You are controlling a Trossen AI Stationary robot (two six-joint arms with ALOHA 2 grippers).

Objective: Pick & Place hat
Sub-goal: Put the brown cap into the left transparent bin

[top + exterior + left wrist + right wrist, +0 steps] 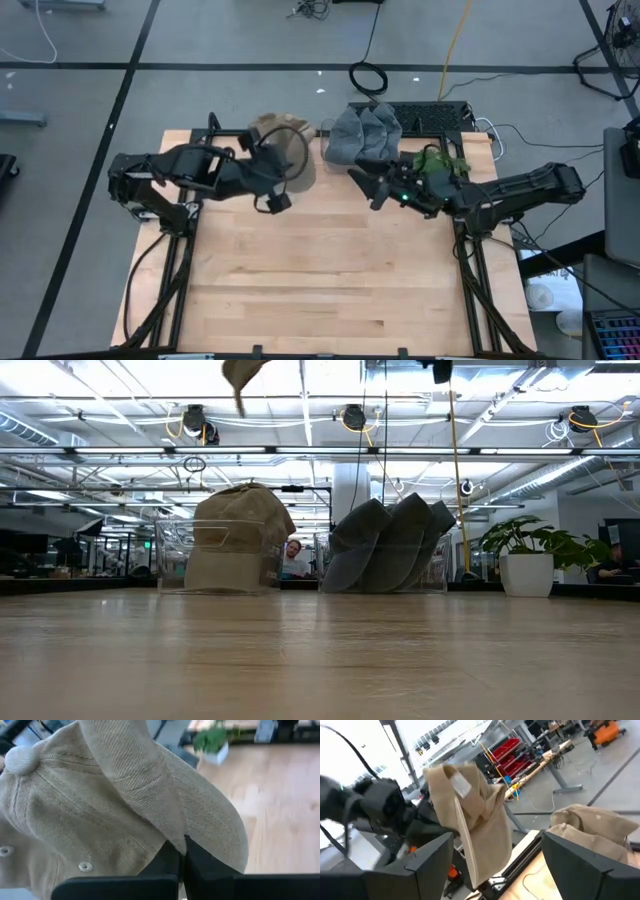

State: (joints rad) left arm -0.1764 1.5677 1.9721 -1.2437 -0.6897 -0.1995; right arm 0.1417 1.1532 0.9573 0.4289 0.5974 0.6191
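Left gripper (272, 180) clenched on the brim of a tan hat (285, 150), held aloft above the counter (330, 280) toward 11 o'clock, over the clear bin (215, 555) of tan hats (235, 540). Right gripper (368, 185) released, fingers apart, hovering near 1 o'clock just in front of the grey hats (362, 133).

Step judged in hand: bringing the lifted hat to the open right gripper for a handover. Best done by keeping the pinch on the brim firm, lifting clear of the bin wall before travelling, moving slowly to limit swing of the hanging crown, and waiting until the right gripper holds the fabric before releasing.

Count: one tan hat held; tan stack, number uncertain; about three grey hats; one potted plant (440, 162); two grippers.
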